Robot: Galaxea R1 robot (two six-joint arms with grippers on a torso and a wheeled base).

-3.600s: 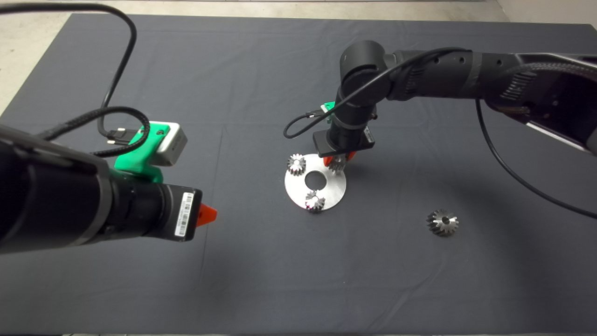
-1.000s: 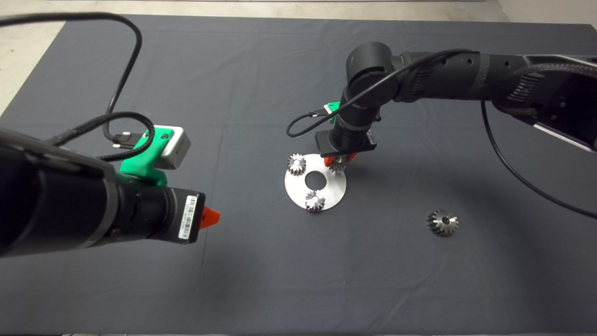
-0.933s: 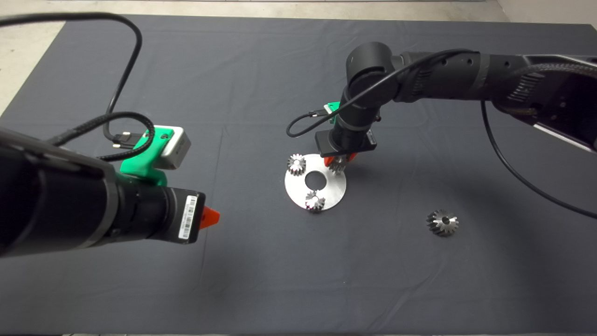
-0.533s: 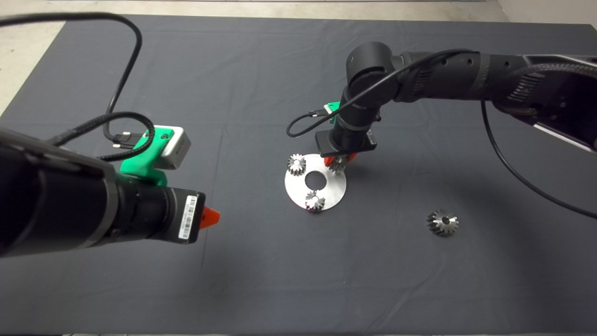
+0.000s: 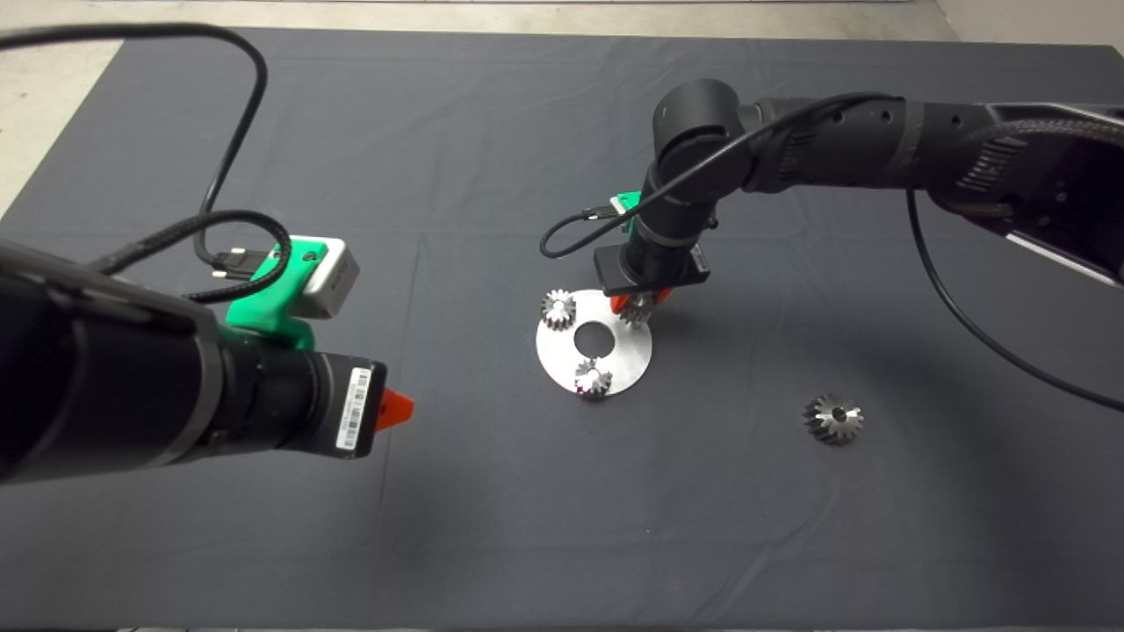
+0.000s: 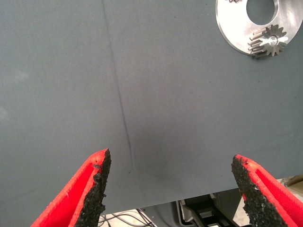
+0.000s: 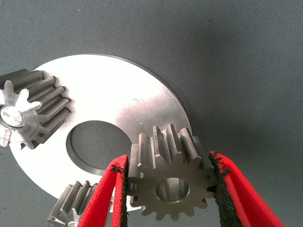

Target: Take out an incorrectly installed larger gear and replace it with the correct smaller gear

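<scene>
Big gear [image 5: 832, 419] off on the worktop; my right tool [image 7: 168, 189] pinches small gear [image 7: 170, 182] over plate [image 7: 142, 109]. Left tool [image 6: 170, 189] wide, idle.

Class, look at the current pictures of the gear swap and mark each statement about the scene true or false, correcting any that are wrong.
1. The right gripper has its jaws closed on the smaller gear over the metal disc. True.
2. The larger gear sits on the disc. False: it lies alone on the dark mat, off to the disc's right.
3. The left gripper holds a gear. False: its jaws are open and empty above bare mat.
4. Two other small gears stand on the disc. True.
5. The disc has a round centre hole. True.
</scene>
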